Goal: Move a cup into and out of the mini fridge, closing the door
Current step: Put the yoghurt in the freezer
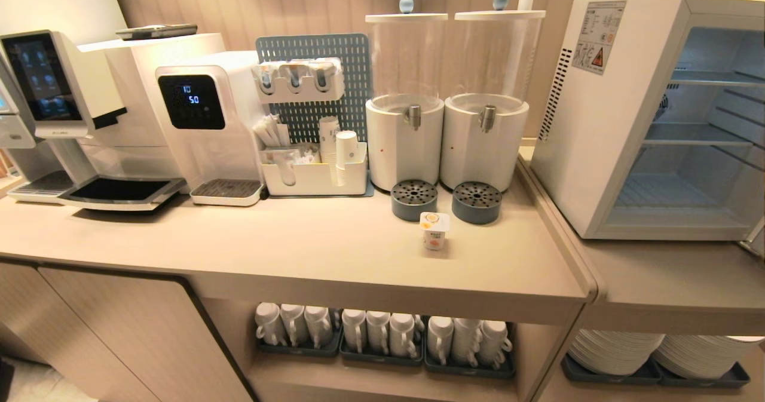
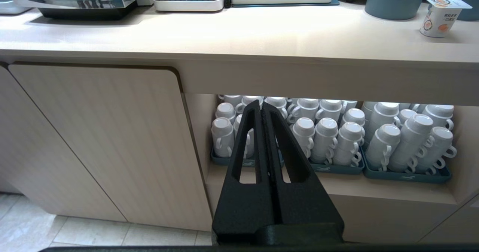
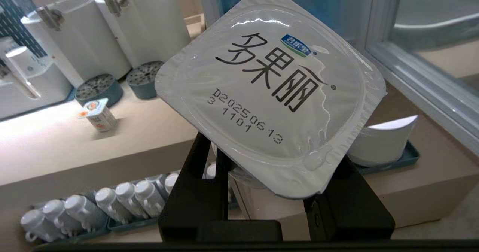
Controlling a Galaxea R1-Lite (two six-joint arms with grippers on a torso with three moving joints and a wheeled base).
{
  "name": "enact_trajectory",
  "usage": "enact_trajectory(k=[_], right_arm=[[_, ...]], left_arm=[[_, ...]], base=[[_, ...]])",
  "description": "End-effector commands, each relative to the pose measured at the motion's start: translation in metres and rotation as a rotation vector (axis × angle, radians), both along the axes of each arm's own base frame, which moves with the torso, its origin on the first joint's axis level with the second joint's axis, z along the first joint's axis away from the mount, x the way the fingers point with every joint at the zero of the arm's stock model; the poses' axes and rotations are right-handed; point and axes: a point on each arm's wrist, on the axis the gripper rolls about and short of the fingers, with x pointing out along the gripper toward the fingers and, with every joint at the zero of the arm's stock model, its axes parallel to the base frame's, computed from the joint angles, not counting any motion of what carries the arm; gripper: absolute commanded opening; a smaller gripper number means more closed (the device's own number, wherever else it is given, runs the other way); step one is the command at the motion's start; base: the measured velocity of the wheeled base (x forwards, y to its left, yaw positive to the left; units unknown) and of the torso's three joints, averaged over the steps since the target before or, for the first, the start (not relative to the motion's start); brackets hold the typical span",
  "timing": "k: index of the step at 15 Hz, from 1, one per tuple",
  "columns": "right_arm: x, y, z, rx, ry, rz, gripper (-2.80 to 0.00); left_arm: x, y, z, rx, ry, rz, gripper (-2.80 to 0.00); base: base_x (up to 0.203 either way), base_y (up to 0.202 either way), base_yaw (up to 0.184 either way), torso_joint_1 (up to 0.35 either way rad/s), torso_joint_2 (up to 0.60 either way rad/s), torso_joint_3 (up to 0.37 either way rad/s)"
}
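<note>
The mini fridge [image 1: 651, 115] stands open on the lower counter, its wire shelves bare as far as the head view reaches. Left of the fridge, a small cup [image 1: 434, 230] with an orange-printed foil lid sits on the counter [image 1: 299, 252], just in front of two round grey drip trays [image 1: 414, 199]. Only the right wrist view shows a second cup [image 3: 269, 91], white foil lid with black lettering, clamped in the right gripper [image 3: 275, 192] near the door [image 3: 423, 91] frame, seemingly off the counter. The left gripper [image 2: 262, 108], fingers pressed together and empty, hangs before trays [image 2: 408, 175] packed with upturned white mugs [image 2: 325, 139] under the counter.
</note>
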Motion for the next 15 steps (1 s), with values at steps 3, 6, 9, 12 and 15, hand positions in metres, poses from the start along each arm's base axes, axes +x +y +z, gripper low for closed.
enact_trajectory(k=[3, 6, 9, 12, 15], right_arm=[[-0.010, 0.015, 0.007, 0.034, 0.018, 0.059, -2.80], [-0.003, 0.018, -0.006, 0.114, 0.061, 0.216, -2.80], [-0.008, 0.012, -0.014, 0.104, 0.042, 0.406, -2.80], [-0.015, 0.013, -0.051, 0.044, -0.067, 0.364, -2.80], [0.012, 0.010, -0.095, -0.035, -0.133, 0.231, -2.80]], left_arm=[[0.000, 0.000, 0.000, -0.002, 0.002, 0.000, -2.80], [0.000, 0.000, 0.000, -0.005, 0.002, 0.000, -2.80], [0.000, 0.000, 0.000, -0.005, 0.002, 0.000, -2.80], [0.000, 0.000, 0.000, -0.005, 0.002, 0.000, -2.80], [0.000, 0.000, 0.000, -0.005, 0.002, 0.000, -2.80]], base=[[0.000, 0.000, 0.000, 0.000, 0.00, 0.000], [0.000, 0.000, 0.000, 0.000, 0.00, 0.000], [0.000, 0.000, 0.000, 0.000, 0.00, 0.000], [0.000, 0.000, 0.000, 0.000, 0.00, 0.000], [0.000, 0.000, 0.000, 0.000, 0.00, 0.000]])
